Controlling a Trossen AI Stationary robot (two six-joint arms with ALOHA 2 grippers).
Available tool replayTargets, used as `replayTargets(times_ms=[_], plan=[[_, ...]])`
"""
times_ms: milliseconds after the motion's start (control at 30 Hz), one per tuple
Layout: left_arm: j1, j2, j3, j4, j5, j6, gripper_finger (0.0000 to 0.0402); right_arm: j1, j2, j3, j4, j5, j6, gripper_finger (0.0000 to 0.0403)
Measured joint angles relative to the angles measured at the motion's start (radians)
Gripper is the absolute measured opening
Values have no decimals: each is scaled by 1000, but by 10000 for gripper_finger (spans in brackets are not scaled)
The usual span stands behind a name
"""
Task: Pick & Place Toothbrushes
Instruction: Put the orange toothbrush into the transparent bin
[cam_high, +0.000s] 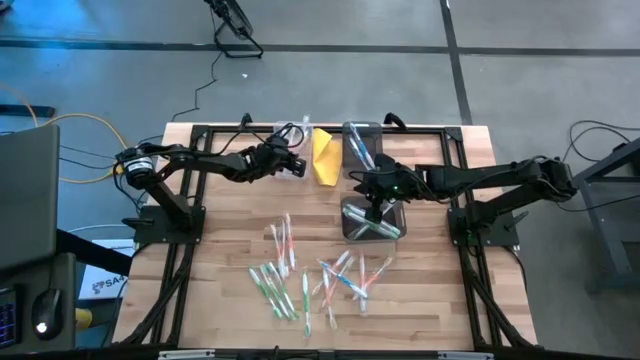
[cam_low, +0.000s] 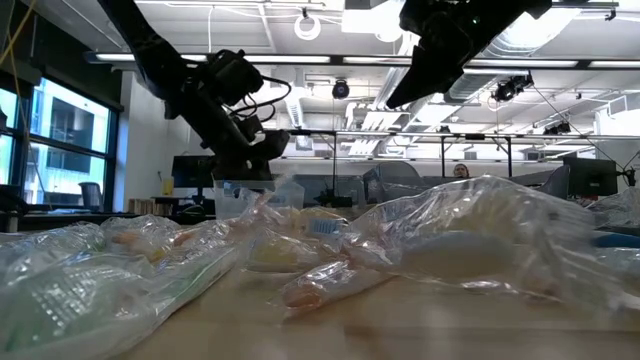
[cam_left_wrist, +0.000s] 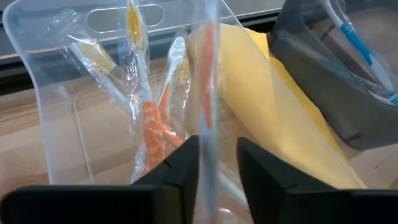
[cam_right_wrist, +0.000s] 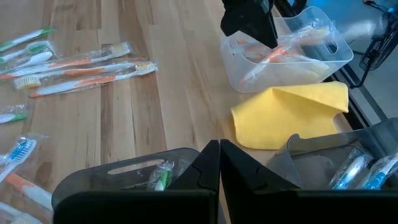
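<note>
Wrapped toothbrushes (cam_high: 310, 275) lying scattered on the wooden table (cam_high: 220, 250), well apart from both pincers. Left pincer (cam_left_wrist: 217, 165) hovering over a clear bin (cam_left_wrist: 59, 112), fingers narrowly parted around a wrapped orange toothbrush (cam_left_wrist: 208, 87) standing upright between them; more orange toothbrushes (cam_left_wrist: 155, 124) resting inside that bin. Yellow cloth (cam_high: 325, 155) lying just beside it. Right pincer (cam_right_wrist: 219, 163) fully closed, gripping nothing, hanging above a dark bin (cam_right_wrist: 124, 177) holding a green toothbrush (cam_right_wrist: 163, 177).
</note>
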Motion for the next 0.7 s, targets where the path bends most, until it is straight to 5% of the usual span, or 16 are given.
replayTargets(times_ms=[233, 700], plan=[[0, 0, 0, 0, 0, 0, 158, 0, 0, 0, 0, 0, 0, 5], [0, 0, 0, 1, 7, 1, 161, 0, 0, 0, -6, 0, 0, 5]])
